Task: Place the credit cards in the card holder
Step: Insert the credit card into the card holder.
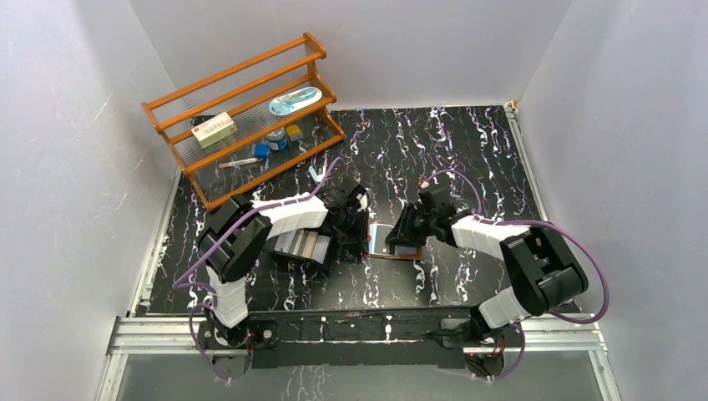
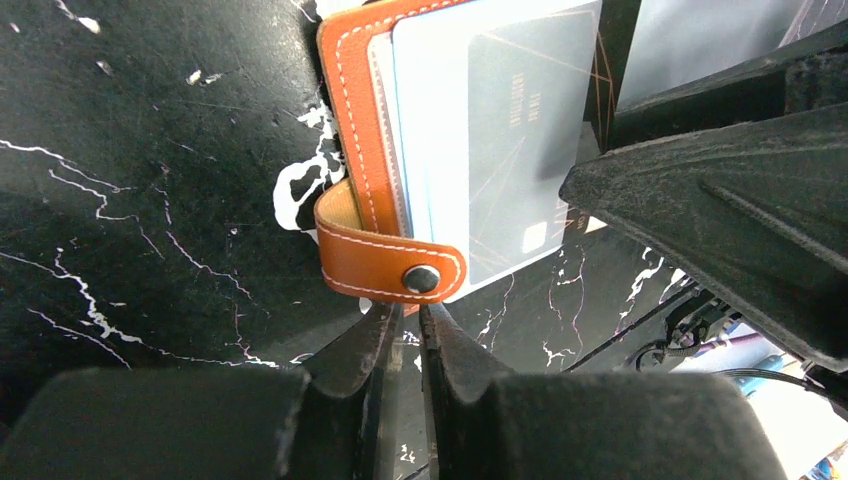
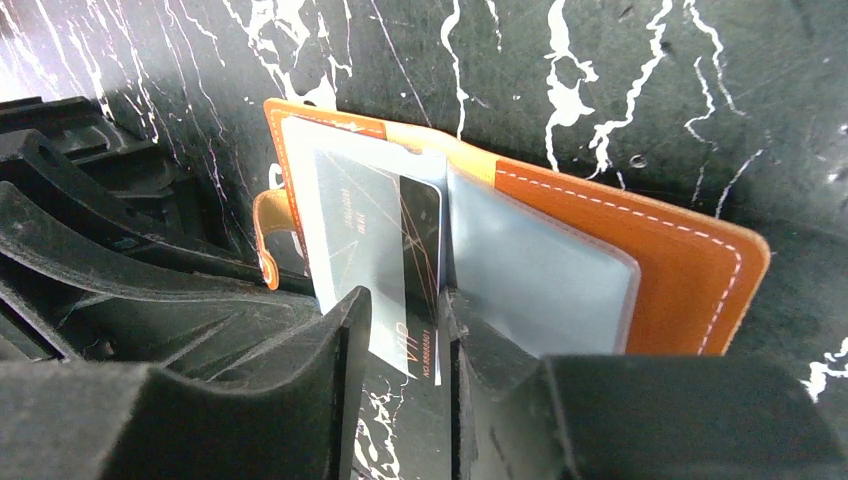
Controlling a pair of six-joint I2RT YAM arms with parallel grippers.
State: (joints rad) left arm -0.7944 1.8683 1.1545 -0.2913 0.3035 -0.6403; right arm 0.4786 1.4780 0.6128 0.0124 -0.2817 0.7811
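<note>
Seating one of the credit cards looks like the step in hand. The card holder lies open on the black marbled table between the two arms, orange leather down and clear sleeves up. A grey card sits partly inside a sleeve on the strap side, its lower end jutting past the holder's edge.

The right gripper has its jaws parted, with the card's protruding end between them. Nothing shows them clamping it.

The left gripper has its jaws drawn almost together right at the lower edge of the snap strap — whether they pinch the leather or only sit against it, I cannot tell.

By my reading the card is not yet home. The next move calls for a gentle push along the sleeve's line while the holder is kept from sliding. A skewed shove could buckle the sleeve or scoot the wallet. After that, more cards wait in the black tray under the left arm.
</note>
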